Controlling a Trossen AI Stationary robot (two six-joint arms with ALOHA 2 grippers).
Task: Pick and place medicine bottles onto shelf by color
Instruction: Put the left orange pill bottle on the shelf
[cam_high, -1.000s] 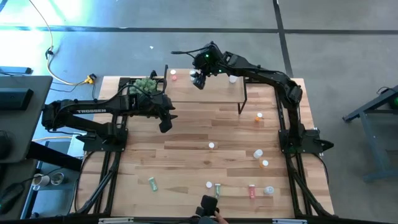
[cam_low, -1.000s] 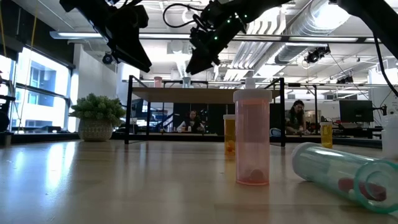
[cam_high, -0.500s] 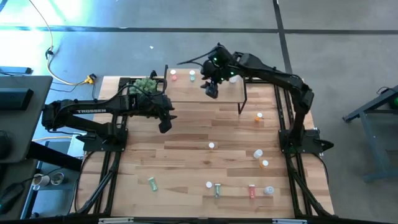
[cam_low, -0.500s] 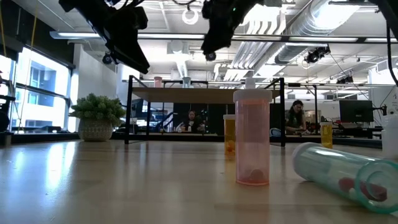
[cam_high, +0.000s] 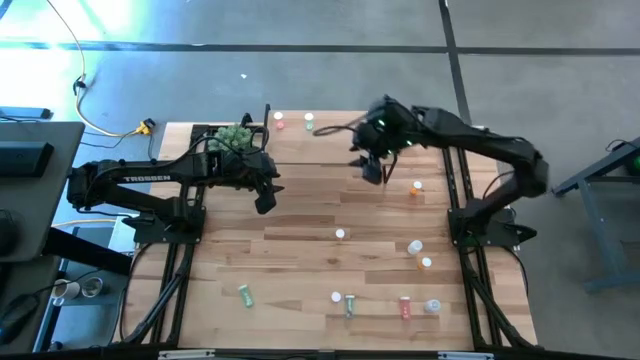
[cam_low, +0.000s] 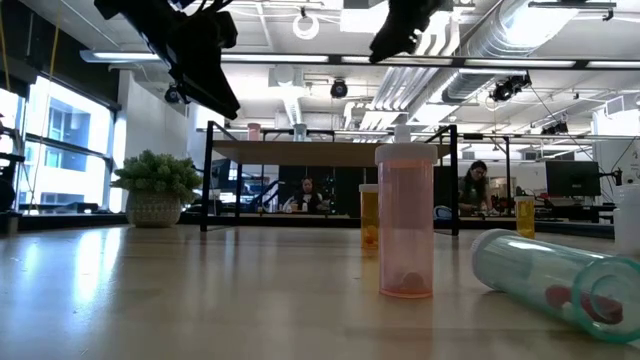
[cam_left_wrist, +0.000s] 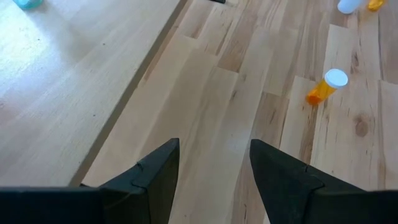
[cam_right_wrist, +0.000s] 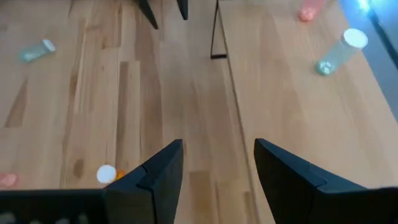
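Note:
The shelf (cam_high: 330, 145) stands at the table's far edge. A red bottle (cam_high: 279, 122) and a green bottle (cam_high: 309, 122) stand on its far left part; the right wrist view also shows the green bottle (cam_right_wrist: 339, 53) and the red bottle (cam_right_wrist: 308, 12). Several medicine bottles are spread over the table, among them an orange one (cam_high: 416, 187) and a white one (cam_high: 341, 234). My right gripper (cam_high: 372, 174) (cam_right_wrist: 217, 146) hangs open and empty high above the shelf's near right edge. My left gripper (cam_high: 265, 203) (cam_left_wrist: 214, 146) waits open and empty near the shelf's near left corner.
A potted plant (cam_high: 236, 137) stands left of the shelf. Near the table's front edge stand or lie pink bottles, a white one (cam_low: 370, 215) and green ones on their sides (cam_low: 555, 280). Bare wood lies between the two grippers.
My right gripper has drawn back from over the shelf's far left part toward the table's right and near side, rising a little, still open. The green bottle it stood over now shows upright on the shelf beside the red one.

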